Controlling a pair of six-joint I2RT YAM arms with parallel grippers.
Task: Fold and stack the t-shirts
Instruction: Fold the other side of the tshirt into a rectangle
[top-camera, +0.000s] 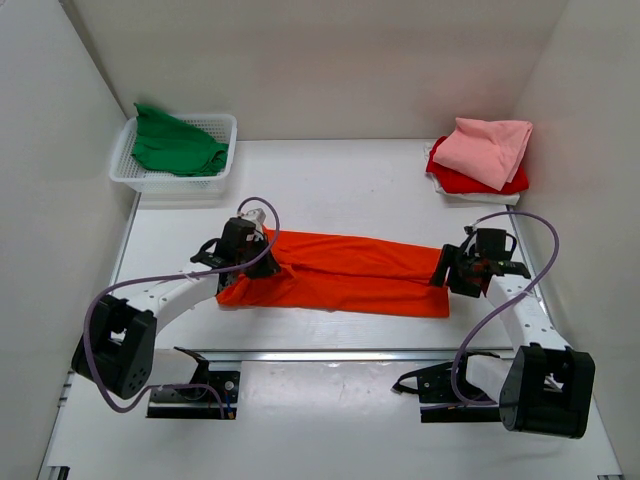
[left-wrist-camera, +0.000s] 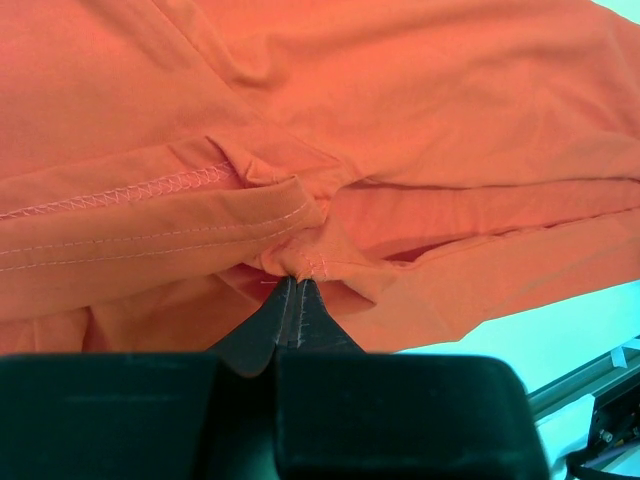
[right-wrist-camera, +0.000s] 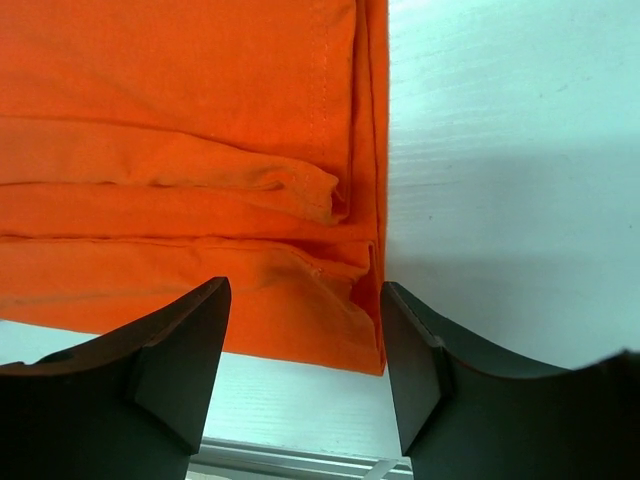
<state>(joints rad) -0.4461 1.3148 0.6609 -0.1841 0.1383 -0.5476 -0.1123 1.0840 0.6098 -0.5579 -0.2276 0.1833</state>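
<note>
Orange t-shirt (top-camera: 350, 272) lies in a long band, table (top-camera: 330, 190) showing along both long edges; left tool (left-wrist-camera: 296, 290) clamps its hem, right tool (right-wrist-camera: 305, 300) gapes at its right edge.

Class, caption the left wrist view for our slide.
Left gripper shut on a bunched fold of the orange t-shirt.

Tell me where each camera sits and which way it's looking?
Top camera: high behind the robot, looking down at the table, both arms, the orange t-shirt, and the green t-shirt in the basket.
Left wrist camera: on the left arm, looking along the left claw, pinched shut on orange cloth.
Right wrist camera: on the right arm, looking down past the open right claw at the shirt's edge.
Shared: all three see the orange t-shirt.
</note>
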